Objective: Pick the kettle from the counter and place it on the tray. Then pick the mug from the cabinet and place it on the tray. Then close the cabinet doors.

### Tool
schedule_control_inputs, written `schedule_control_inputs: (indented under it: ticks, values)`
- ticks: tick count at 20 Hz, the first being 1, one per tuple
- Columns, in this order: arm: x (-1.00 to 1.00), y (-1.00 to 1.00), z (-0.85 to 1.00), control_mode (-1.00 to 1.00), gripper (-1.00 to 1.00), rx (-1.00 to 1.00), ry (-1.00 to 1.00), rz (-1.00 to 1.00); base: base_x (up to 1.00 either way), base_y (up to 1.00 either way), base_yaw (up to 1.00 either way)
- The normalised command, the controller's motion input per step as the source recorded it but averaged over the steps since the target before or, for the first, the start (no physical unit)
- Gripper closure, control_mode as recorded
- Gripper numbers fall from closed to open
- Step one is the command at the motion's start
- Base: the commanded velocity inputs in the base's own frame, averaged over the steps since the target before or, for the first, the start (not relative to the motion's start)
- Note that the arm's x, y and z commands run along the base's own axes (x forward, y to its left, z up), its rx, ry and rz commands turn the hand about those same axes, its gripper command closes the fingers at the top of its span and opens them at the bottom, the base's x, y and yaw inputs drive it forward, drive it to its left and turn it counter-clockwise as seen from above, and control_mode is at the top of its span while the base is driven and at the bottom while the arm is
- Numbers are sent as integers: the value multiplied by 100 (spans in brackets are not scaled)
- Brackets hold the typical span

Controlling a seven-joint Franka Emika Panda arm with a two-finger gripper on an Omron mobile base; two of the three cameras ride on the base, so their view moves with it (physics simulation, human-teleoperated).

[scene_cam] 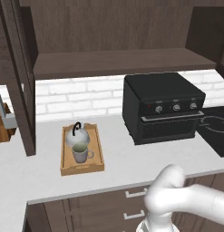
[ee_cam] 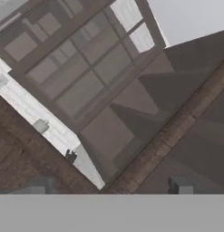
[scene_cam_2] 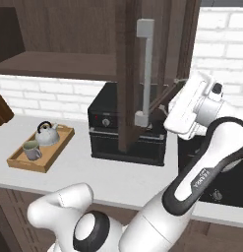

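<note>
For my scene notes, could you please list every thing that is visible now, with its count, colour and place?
kettle: one, silvery grey, on the tray's far half.
mug: one, grey-beige, on the tray, in front of the kettle.
tray: one, light brown wood, on the counter.
counter: one, white.
toaster oven: one, black, on the counter, right of the tray.
cabinet: one, dark brown, above the counter, shelf bare.
cabinet doors: two, dark brown, both open.
knife block: one, brown, counter's left end.
gripper: one, white, open, at the right door.

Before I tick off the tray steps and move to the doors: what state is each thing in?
kettle: upright on the tray
mug: upright on the tray, in front of the kettle
tray: flat on the counter
cabinet door: standing open
gripper: jaws open, beside the door, holding nothing
</note>
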Motion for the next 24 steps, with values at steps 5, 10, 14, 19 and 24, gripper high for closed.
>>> schedule_control_inputs:
  ticks: [5, 10, 14, 19, 24]
  values:
    - [5, 73, 0, -100, -100, -17, 4, -14, 0, 0, 0]
    - [20, 72, 0, -100, -100, -15, 8, -15, 0, 0, 0]
    - [28, 66, 0, -100, -100, -12, 7, -14, 0, 0, 0]
    - [28, 60, 0, -100, -100, -8, 5, -14, 0, 0, 0]
    - [32, 49, 0, -100, -100, -5, 1, -16, 0, 0, 0]
